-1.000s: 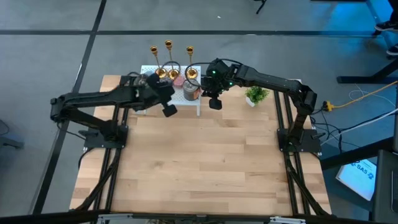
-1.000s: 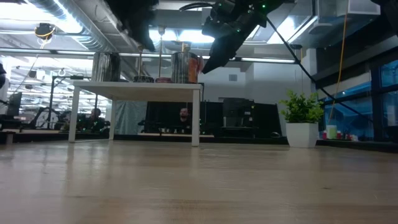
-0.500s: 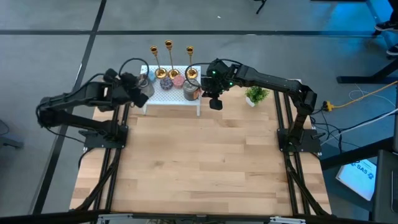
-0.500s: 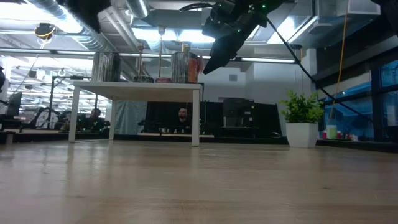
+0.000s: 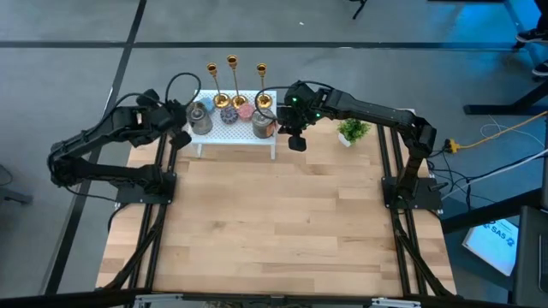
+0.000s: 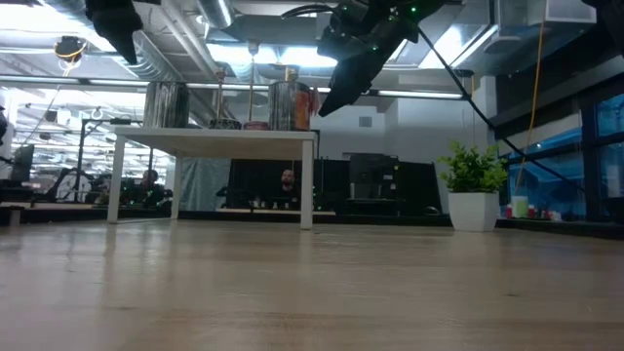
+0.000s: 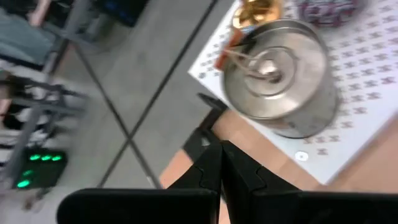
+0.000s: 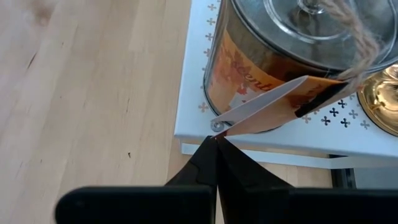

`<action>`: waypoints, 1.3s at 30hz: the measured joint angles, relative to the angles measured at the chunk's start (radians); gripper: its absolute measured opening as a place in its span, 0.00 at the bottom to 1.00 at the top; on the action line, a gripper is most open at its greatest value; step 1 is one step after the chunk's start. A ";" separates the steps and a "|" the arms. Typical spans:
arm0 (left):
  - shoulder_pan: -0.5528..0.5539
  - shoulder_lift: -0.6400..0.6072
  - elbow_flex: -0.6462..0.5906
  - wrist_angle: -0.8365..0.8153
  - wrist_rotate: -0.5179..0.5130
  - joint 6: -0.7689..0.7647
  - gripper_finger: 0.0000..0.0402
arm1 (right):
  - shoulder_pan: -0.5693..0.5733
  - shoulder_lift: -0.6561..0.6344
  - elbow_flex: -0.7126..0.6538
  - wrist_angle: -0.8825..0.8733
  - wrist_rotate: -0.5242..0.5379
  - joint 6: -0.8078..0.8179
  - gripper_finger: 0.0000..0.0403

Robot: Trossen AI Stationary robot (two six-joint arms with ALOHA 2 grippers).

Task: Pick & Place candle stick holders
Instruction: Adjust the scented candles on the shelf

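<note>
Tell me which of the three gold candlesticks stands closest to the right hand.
The rightmost candlestick, next to the orange-labelled tin. The right hand is at that end of the white stand; the other two candlesticks stand farther left.

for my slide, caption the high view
Both shut grippers, left and right, flank the white stand holding gold candlesticks.

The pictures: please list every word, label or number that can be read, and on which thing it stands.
"SAS" and a 2, doubtful: blue sign on the floor, high view.
Script lettering, cut off, unreadable: orange label of the tin, right wrist view.
Nothing else is readable.
</note>
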State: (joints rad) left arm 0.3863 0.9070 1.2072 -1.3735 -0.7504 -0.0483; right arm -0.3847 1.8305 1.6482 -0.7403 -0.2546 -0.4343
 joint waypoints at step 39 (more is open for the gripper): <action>0.534 -0.327 -0.540 0.731 0.619 0.300 0.00 | 0.000 0.000 0.000 -0.004 -0.001 0.000 0.00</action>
State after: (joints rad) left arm 0.9206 0.5802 0.6675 -0.6424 -0.1317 0.2515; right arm -0.3847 1.8305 1.6482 -0.7444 -0.2554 -0.4341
